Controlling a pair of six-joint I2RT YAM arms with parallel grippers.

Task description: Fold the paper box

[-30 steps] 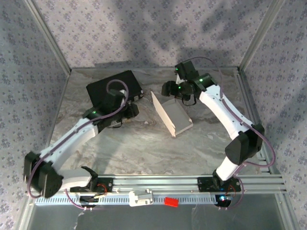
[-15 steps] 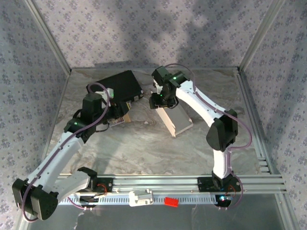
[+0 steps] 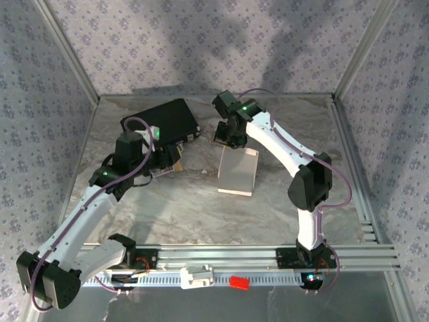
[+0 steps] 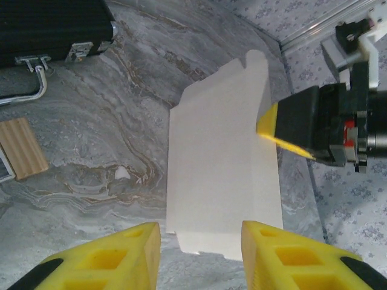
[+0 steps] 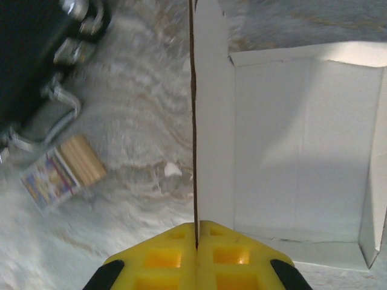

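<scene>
A laboratory robot cell is indicated by a marble-patterned tabletop (image 3: 194, 201) framed with aluminium rails (image 3: 234, 256) and enclosed by floral-patterned backdrop panels (image 3: 201, 47).

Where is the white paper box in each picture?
Top external: the paper box lies mid-table, right of the black case.
Left wrist: paper box in the middle, beyond the open left hand.
Right wrist: paper box on the right, one flap pinched in the right hand.
Shared landmark: the black case, upper left in every view.
</scene>
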